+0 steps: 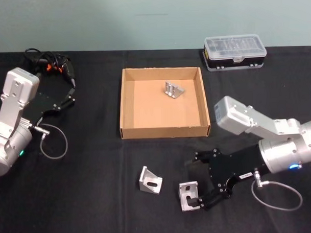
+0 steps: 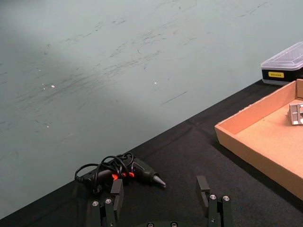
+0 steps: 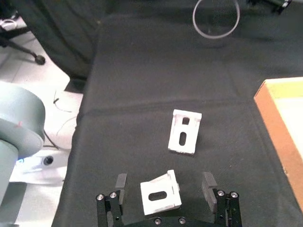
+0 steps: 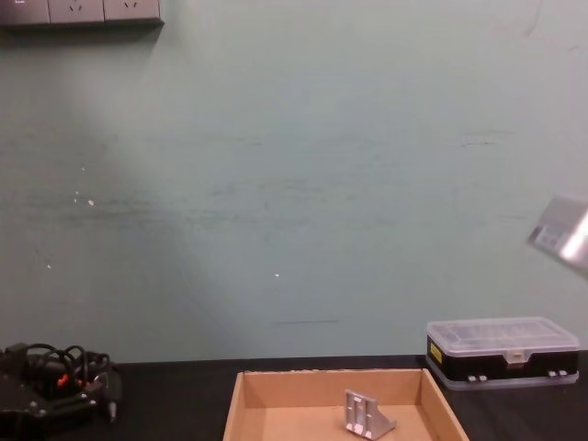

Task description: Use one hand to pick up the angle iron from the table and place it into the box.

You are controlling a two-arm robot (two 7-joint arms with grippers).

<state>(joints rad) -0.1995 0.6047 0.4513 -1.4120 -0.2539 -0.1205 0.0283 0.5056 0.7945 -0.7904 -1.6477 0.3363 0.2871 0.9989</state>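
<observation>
Silver angle iron lies, seemingly loose, between the black right gripper's spread fingers before the tan cardboard box; second iron beside, third iron inside.

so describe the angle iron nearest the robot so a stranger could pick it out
In front of the cardboard box, two angle irons lie on the black table. Yours is the right-hand one; unlike its neighbour, it sits between the open fingers of the right tool.

I am counting three angle irons, one box, one organiser case, one glue gun, two grippers.
</observation>
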